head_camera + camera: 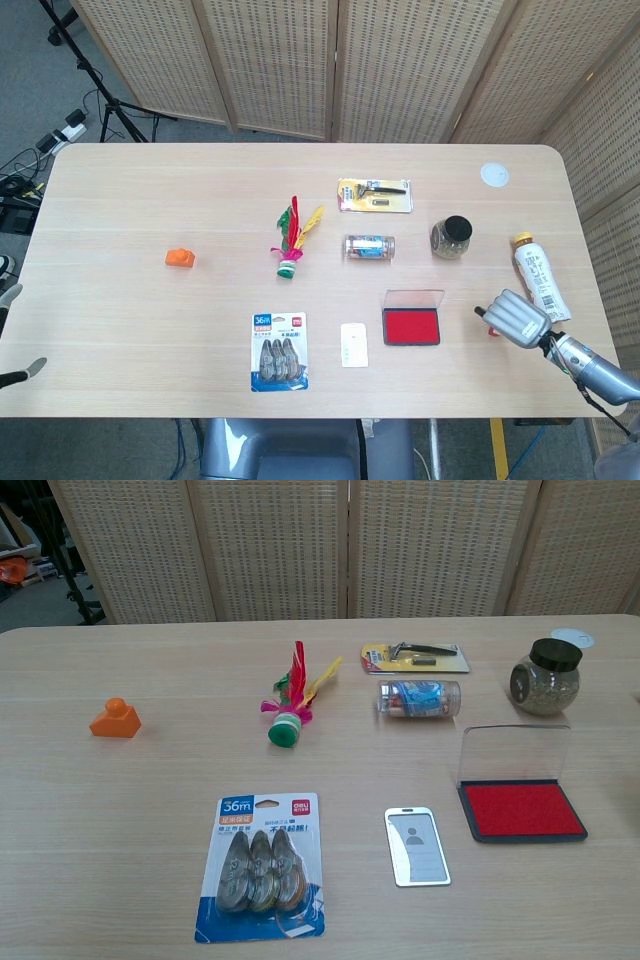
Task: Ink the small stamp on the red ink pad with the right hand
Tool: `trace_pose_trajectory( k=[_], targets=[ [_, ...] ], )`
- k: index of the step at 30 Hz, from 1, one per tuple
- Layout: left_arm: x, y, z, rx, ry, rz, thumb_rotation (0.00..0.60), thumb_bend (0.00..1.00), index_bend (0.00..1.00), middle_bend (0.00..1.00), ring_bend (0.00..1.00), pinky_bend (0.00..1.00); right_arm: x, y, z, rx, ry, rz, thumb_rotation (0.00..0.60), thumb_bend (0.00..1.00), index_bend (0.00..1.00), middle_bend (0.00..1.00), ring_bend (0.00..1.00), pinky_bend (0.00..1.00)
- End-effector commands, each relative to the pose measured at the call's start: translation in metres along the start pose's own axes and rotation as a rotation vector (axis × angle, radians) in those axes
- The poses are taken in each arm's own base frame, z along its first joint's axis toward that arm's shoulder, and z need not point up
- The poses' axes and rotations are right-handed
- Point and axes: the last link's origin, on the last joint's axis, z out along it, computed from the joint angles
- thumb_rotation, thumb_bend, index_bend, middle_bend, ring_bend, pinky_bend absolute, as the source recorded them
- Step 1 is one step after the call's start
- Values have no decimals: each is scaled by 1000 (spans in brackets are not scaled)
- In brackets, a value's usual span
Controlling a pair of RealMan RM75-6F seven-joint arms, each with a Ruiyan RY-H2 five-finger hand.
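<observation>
The right hand [517, 318] hangs low over the table's near right part, seen only from the head camera; its fingers are bunched downward over a small dark-and-red object, apparently the small stamp [489, 328], but whether they grip it I cannot tell. The left hand [12, 340] barely shows at the far left edge, its state unclear. Just left of the right hand lies the red ink pad [411, 327], lid [514, 753] standing open at its back edge, apart from the fingers. Further left of it sit a badge holder [417, 846] and a blue pack of tape rolls [260, 865]. Just beyond the right hand lies a bottle [540, 276] on its side. Beyond the pad stand a dark-lidded jar [452, 237] and a small tube [369, 245], with a feathered shuttlecock [293, 240] and an orange block [180, 257] well off to the left. Farthest back lie a razor card [375, 194] and a white disc [494, 174].
</observation>
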Motion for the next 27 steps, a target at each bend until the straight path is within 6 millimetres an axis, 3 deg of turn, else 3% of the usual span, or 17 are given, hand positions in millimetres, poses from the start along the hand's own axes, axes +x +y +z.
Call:
trace_pose_trajectory(
  k=[1, 12, 20, 27],
  targets=[
    [0, 0, 0, 0, 1, 0, 600, 0, 0, 0, 0, 0, 2, -3, 3, -7, 19, 31, 600, 181, 444, 948, 1000, 1000],
    [-1, -2, 0, 5, -1, 1, 600, 0, 0, 0, 0, 0, 6, -4, 15, -27, 49, 66, 600, 178, 444, 948, 1000, 1000],
    [-1, -2, 0, 6, -3, 2, 600, 0, 0, 0, 0, 0, -4, -3, 7, -52, -2, 123, 600, 105, 444, 947, 1000, 1000],
    [-2, -2, -1, 3, -4, 2, 600, 0, 0, 0, 0, 0, -10, -2, 1, -91, -27, 191, 600, 135, 444, 946, 1000, 1000]
  ],
)
